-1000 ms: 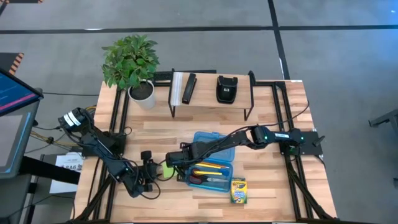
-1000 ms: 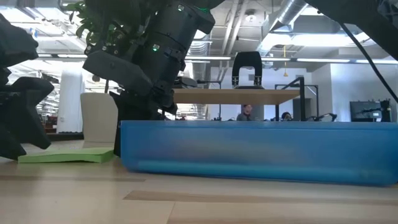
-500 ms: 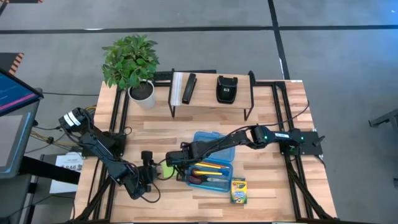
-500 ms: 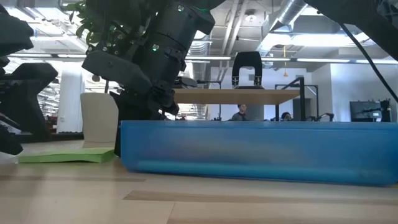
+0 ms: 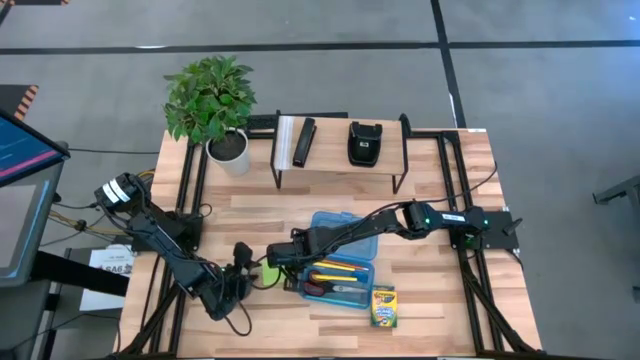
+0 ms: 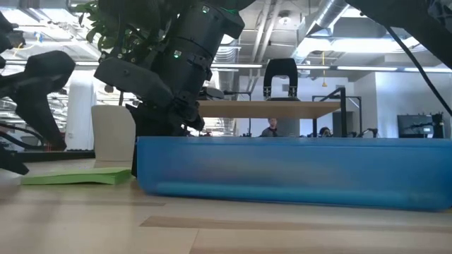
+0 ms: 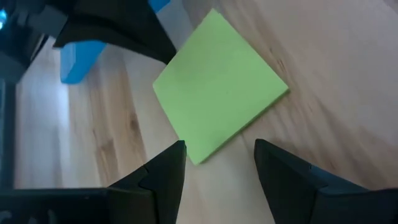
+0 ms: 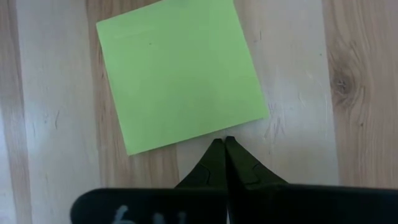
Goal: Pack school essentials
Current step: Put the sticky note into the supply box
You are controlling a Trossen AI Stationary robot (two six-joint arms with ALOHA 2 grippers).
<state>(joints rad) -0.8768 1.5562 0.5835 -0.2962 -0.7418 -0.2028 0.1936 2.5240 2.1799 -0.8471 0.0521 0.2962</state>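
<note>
Sticky-note pad (image 8: pixel 180 78) lies flat just ahead of right gripper's (image 8: pixel 225 146) closed tips; left gripper (image 7: pixel 217 162) open, a corner of the pad between its fingers.

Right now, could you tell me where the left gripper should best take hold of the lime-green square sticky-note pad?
The lime-green square sticky-note pad lies flat on the wooden table. The open left gripper probably does best coming down over the corner nearest it and pinching it through its thickness, one finger on the top face and one under it.

Both arms are matte black, built of chunky jointed segments with thin black cables running alongside. The right arm (image 5: pixel 420 218) carries small green indicator lights behind its pincer, and the left arm (image 5: pixel 160 238) ends rearward in a white-capped base joint.
</note>
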